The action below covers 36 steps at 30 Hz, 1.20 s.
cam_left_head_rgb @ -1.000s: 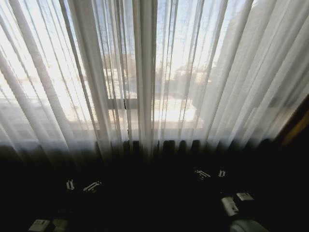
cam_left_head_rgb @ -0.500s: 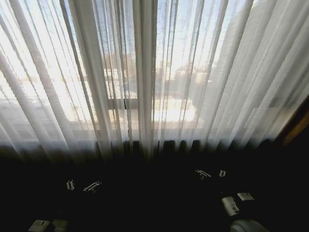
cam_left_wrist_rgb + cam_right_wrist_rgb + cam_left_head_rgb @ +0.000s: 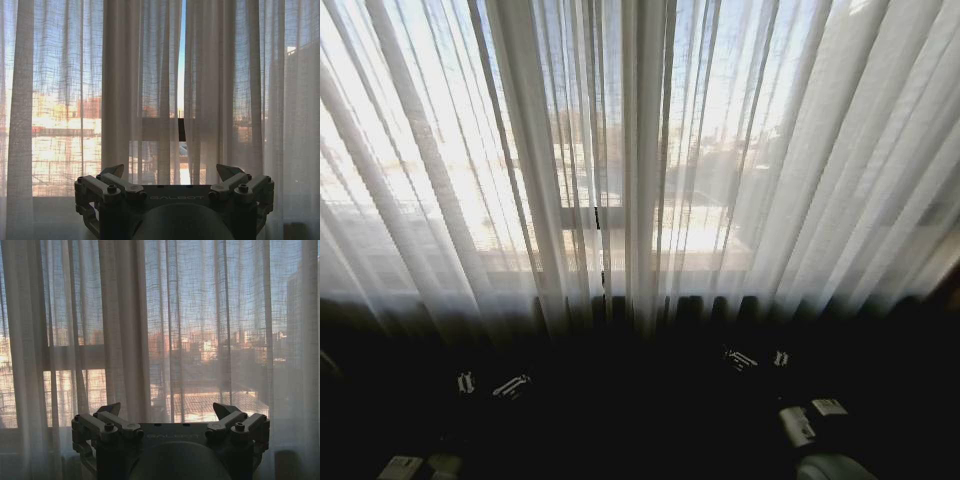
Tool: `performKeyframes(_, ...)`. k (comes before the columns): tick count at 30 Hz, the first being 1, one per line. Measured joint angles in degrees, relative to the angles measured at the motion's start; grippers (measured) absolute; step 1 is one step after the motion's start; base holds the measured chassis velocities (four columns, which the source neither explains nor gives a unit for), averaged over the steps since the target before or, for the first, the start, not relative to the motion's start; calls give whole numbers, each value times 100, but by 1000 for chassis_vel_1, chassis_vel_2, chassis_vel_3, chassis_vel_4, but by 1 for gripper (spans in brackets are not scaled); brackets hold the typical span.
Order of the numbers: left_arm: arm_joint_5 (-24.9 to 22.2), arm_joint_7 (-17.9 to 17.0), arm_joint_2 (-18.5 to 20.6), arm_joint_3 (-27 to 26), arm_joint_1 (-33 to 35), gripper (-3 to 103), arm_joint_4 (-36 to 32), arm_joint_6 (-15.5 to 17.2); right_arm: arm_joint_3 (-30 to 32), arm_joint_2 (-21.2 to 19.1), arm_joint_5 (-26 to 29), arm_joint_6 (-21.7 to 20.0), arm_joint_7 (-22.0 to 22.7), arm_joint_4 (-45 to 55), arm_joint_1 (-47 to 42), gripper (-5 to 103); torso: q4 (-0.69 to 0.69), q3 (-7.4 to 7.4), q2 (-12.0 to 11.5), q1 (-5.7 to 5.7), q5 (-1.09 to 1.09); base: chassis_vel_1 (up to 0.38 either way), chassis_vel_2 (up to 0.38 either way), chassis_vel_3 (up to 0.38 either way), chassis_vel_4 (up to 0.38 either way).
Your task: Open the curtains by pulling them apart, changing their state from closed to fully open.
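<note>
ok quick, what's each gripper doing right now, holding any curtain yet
Left gripper: open, holding nothing, short of the curtains.
Right gripper: open, holding nothing, also short of the curtains.

**Counting what is here**

There are two curtains (image 3: 520, 150), one on each side of a thin gap in the middle. There are two grippers: the left gripper (image 3: 172, 172) and the right gripper (image 3: 170, 410). Each gripper has two fingers, so four fingers (image 3: 112, 171).
</note>
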Motion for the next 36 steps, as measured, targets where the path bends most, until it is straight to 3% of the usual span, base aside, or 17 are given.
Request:
performKeyframes(9, -1, 78, -29, -18, 52, 100, 11, -83, -10, 3, 3, 79, -2, -17, 9, 100, 2, 1, -1, 1, 7, -112, 266, 137, -276)
performKeyframes(24, -13, 145, -55, -35, 55, 100, 26, -140, -33, -1, -30, 110, -22, -57, 31, 100, 2, 1, -1, 0, 5, -374, 317, 354, -301)
performKeyframes(36, -8, 139, -87, -27, 47, 100, 30, -151, -41, -28, -51, 122, -33, -80, 37, 100, 1, 2, -3, 3, 8, -170, 309, 153, -302)
